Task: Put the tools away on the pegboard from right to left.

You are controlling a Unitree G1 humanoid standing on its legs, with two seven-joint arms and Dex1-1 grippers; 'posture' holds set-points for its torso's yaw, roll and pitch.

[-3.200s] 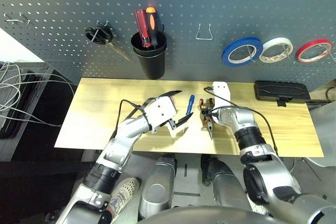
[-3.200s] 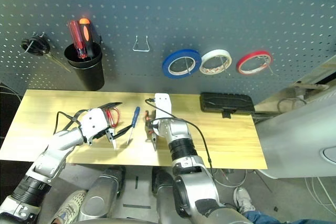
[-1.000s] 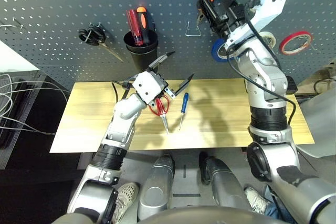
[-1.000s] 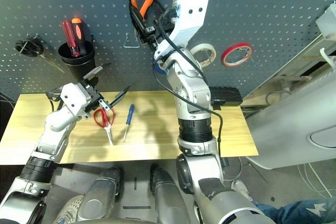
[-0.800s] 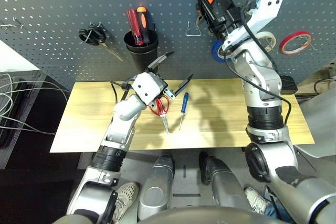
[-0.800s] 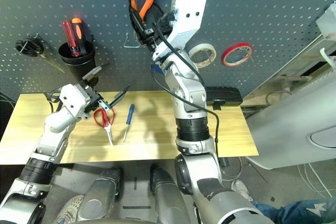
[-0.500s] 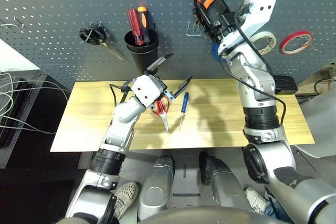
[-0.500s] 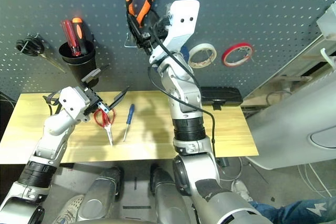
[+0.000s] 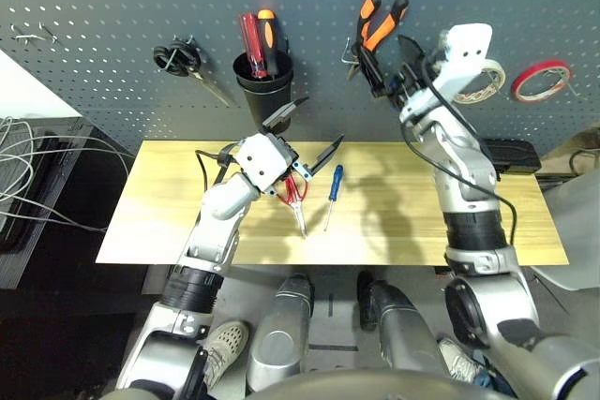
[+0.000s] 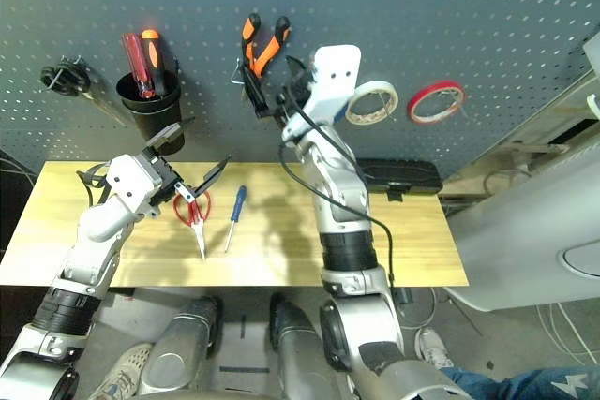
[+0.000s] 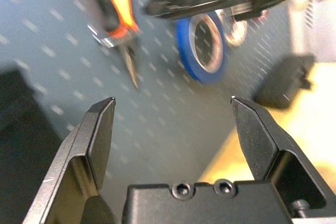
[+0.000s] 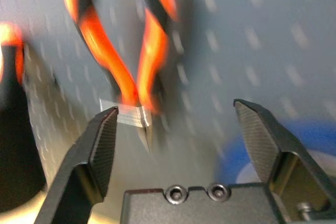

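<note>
The orange-and-black pliers (image 9: 380,23) hang handles-up from a metal hook on the pegboard (image 9: 112,7). My right gripper (image 9: 390,68) is open just in front of and below them, holding nothing; the right wrist view shows the pliers (image 12: 142,72) beyond its spread fingers. The blue tape roll (image 11: 202,45) hangs on the board behind my right arm. On the table lie the red-handled scissors (image 9: 292,196) and the slim blue-handled screwdriver (image 9: 332,196). My left gripper (image 9: 307,130) hovers open well above the scissors, empty.
A black cup (image 9: 267,91) with red and orange screwdrivers hangs on the board, with black-handled scissors (image 9: 178,58) to its left. White tape (image 9: 478,81) and red tape (image 9: 536,81) hang at the right. A black case (image 9: 511,152) lies at the wooden table's (image 9: 169,203) back right.
My right gripper has opened and let go of the pliers, which now hang on the hook. The left gripper stays open over the scissors.
</note>
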